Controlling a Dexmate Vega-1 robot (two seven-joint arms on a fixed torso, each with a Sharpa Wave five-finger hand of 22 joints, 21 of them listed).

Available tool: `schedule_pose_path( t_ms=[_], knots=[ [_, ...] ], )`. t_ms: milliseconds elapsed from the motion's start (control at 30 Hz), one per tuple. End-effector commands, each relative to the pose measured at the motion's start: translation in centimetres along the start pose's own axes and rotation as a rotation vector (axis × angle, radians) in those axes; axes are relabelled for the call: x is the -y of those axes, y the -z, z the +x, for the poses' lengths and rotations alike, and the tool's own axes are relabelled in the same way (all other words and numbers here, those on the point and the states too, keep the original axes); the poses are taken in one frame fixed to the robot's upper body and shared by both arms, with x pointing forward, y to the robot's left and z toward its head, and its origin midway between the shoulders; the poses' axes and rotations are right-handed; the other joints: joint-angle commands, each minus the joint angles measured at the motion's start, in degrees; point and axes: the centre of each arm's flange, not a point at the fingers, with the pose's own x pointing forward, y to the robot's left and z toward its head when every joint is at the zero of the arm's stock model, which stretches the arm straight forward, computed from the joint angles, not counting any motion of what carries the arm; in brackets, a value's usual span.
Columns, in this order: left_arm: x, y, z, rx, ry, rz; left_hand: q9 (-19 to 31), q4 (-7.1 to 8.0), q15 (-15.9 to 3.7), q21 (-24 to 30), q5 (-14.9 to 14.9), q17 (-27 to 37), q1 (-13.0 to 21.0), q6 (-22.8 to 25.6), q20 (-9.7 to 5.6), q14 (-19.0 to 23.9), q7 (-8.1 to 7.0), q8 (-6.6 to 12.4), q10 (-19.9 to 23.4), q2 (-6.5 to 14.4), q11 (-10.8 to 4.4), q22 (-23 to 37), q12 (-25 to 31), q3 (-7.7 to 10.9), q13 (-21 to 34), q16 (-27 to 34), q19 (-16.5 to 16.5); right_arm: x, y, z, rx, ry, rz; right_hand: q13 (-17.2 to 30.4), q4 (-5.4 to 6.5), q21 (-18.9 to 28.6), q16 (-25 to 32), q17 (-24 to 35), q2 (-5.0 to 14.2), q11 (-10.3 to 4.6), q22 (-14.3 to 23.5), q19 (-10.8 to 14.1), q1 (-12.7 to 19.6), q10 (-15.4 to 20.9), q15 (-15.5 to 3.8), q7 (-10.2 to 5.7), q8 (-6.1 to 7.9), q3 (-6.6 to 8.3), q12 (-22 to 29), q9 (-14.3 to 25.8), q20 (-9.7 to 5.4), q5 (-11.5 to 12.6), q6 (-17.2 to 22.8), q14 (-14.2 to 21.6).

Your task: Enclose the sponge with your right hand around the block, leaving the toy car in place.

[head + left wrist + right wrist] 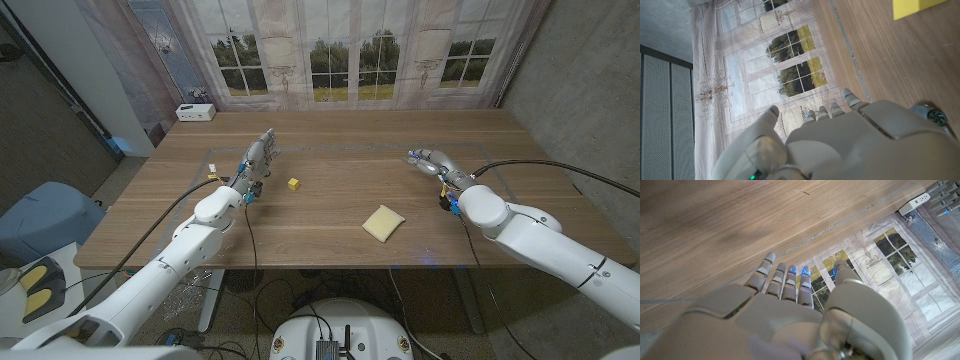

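Fingers (785, 277) of the right hand (432, 162) stretch out straight and a little apart, holding nothing; the right wrist view shows them reaching along the wood grain toward the window backdrop. In the head view that hand hovers over the right part of the desk (330, 245), well apart from the sponge (383, 223). The left hand (256, 160) likewise holds nothing, its fingers (822, 111) extended side by side with the thumb set off from them, standing over the left part of the desk.

The sponge, a flat yellow square, lies on the desk toward the near edge, between the two arms and closer to the right one. A small yellow block (293, 184) sits just beside the left hand, on its inner side, clear of the sponge; a yellow corner (915, 7) in the left wrist view may be it, though I cannot tell.

At the desk's far left corner rests a white power strip (195, 112), seen too in the right wrist view. Beyond the desk hangs a printed window backdrop (345, 50).
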Motion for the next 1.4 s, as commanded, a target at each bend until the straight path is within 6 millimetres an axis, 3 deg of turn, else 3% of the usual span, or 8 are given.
schedule_pose_path(
  t_ms=[33, 700, 1400],
  knots=[
    [0.0, -0.3, -0.6, -0.007, 0.017, 0.012, 0.32, -0.54, 0.36, -0.24, 0.3, 0.14, -0.15, 0.38, 0.36, -0.24, -0.1, 0.27, -0.09, -0.63, 0.47, 0.3, 0.14, 0.11, 0.15, 0.24, 0.08, -0.9, -1.6, -2.2, -0.034, -0.009, -0.127, 0.07, -0.52, -0.18, 0.26, 0.08, -0.03, -0.13, 0.21, 0.57, 0.96, 0.59, -0.6, -0.12, 0.35, 0.39, 0.15, 0.33, -0.07, 0.51, 0.55, 0.13],
    [-0.2, -0.9, -1.9, 0.02, 0.014, 0.014, 0.33, -0.68, 0.5, -0.47, 0.31, 0.15, -0.27, 0.36, 0.52, -0.25, 0.03, 0.19, -0.19, -0.61, 0.51, 0.31, 0.1, 0.01, 0.16, 0.22, 0.13, -1.8, -4.1, -4.6, -0.055, -0.039, -0.294, 0.1, -1.37, -0.34, 0.29, -0.11, -0.53, -0.37, 0.19, 1.14, 1.7, 0.89, -1.23, -0.19, 0.2, 0.65, 0.07, 0.37, -0.19, 0.56, 0.7, 0.47],
    [-1.1, -1.4, -3.6, 0.04, -0.027, 0.039, 0.34, -0.84, 0.69, -0.71, 0.33, 0.15, -0.41, 0.44, 0.35, -0.27, 0.22, 0.16, -0.06, -0.62, 0.85, 0.33, 0.14, -0.11, 0.17, 0.21, 0.23, -2.8, -6.0, -7.0, -0.068, -0.084, -0.416, 0.11, -2.68, -0.43, 0.24, -0.55, -2.29, -0.44, 0.17, 2.09, 2.45, 1.0, -1.61, 0.3, -0.02, 0.36, -0.11, 0.42, 1.26, 0.36, 0.47, 1.2]
  ],
)
